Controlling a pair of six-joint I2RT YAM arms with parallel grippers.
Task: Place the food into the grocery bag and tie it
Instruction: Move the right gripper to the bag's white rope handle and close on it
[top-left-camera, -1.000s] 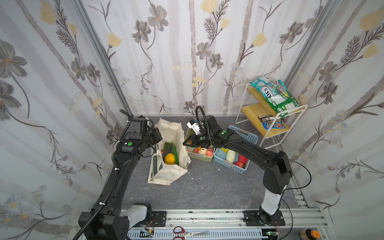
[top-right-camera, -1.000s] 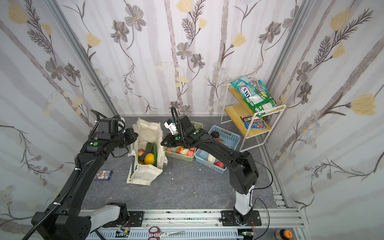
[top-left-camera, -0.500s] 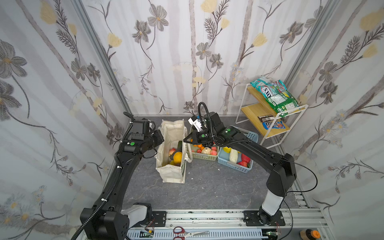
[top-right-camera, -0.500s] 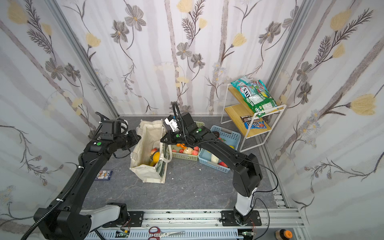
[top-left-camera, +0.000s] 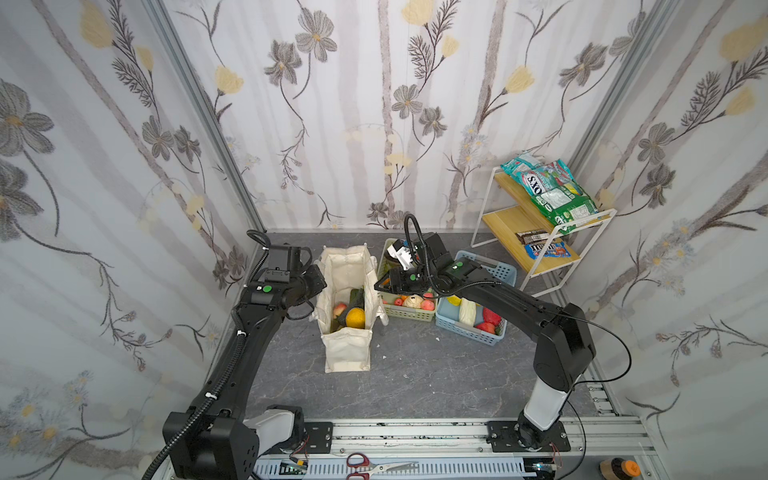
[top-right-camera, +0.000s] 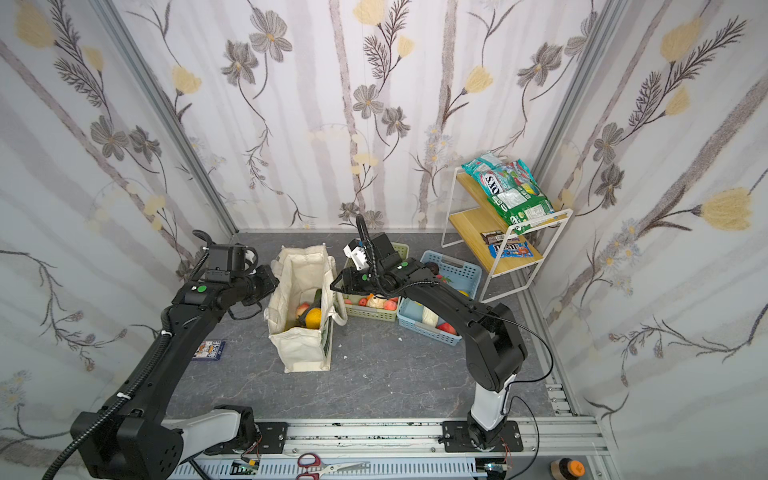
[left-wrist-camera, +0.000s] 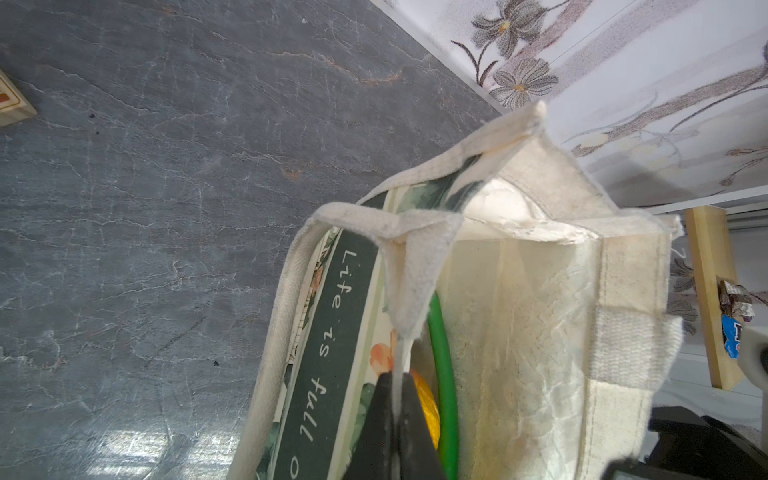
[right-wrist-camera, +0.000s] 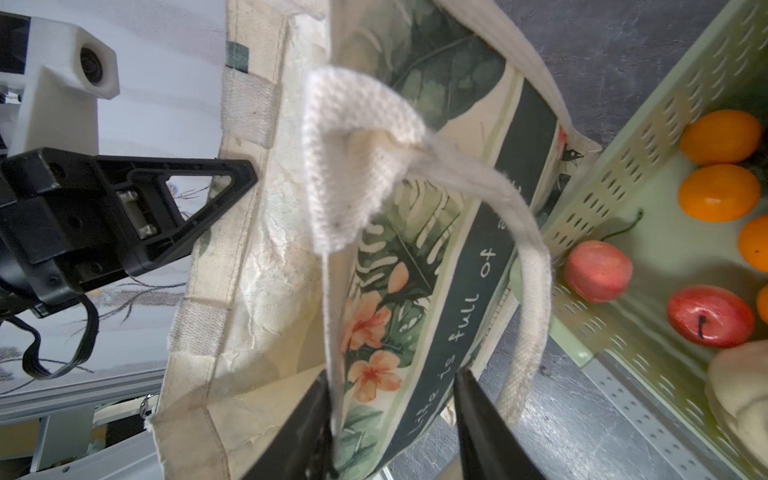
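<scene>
The grocery bag (top-left-camera: 347, 349), earlier slumped, stood upright. The left tool (left-wrist-camera: 395, 386) pinched its 9 o'clock rim; the right tool (right-wrist-camera: 392, 376), at 3 o'clock, had opened.

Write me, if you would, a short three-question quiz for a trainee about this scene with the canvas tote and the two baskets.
1. True or false: the left pincer is shut on the rim of the tall cream canvas tote bag.
2. Which basket stands directly beside the tote? A: pale green lattice plastic basket. B: blue lattice plastic basket. C: neither.
3. In a few words: how do the jaws of the right pincer stand?

Key
1. True.
2. A.
3. Open, one jaw on each side of the tote's printed wall.
</scene>
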